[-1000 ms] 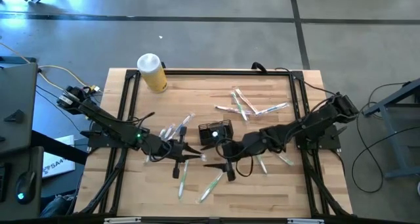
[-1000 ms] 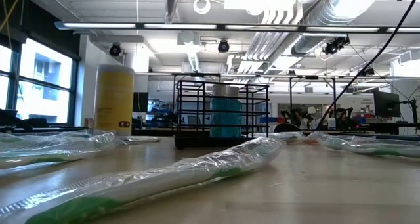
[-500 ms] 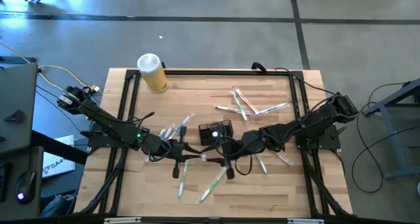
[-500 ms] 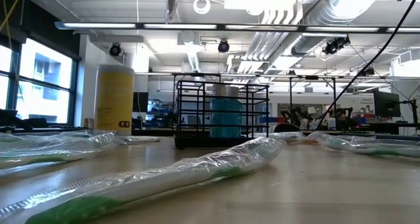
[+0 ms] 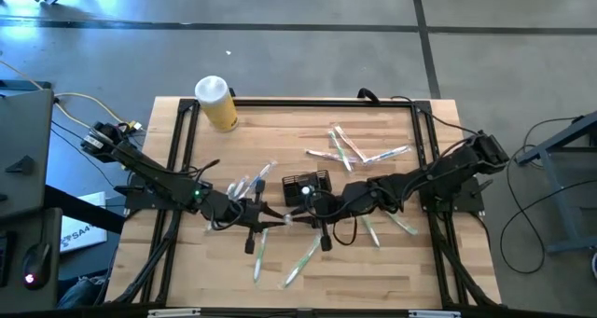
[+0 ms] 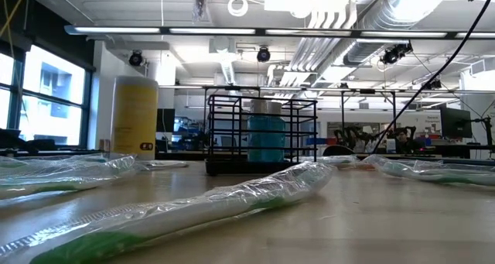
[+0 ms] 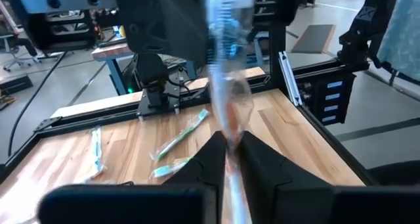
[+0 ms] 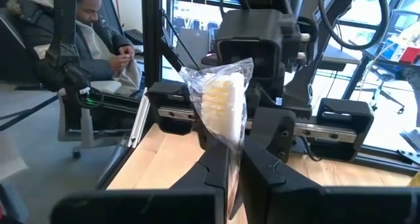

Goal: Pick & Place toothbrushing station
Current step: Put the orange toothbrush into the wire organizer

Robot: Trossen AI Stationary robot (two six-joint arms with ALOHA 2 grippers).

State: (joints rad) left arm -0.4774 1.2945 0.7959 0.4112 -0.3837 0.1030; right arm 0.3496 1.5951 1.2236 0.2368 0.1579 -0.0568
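the toothbrushing station, a small black box of wire-grid walls, stands upright at the centre of the wooden table. just below it the left gripper and right gripper meet, both pinching one wrapped toothbrush. loose wrapped toothbrushes lie upper right. bare wood shows lower right; a yellow cylinder sits at the upper-left edge.

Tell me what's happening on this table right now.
Both arms meet at mid-table over one wrapped toothbrush. The left gripper and the right gripper each pinch an end of it, as if handing it over. The black mesh caddy stands just behind them; more wrapped toothbrushes lie scattered around.
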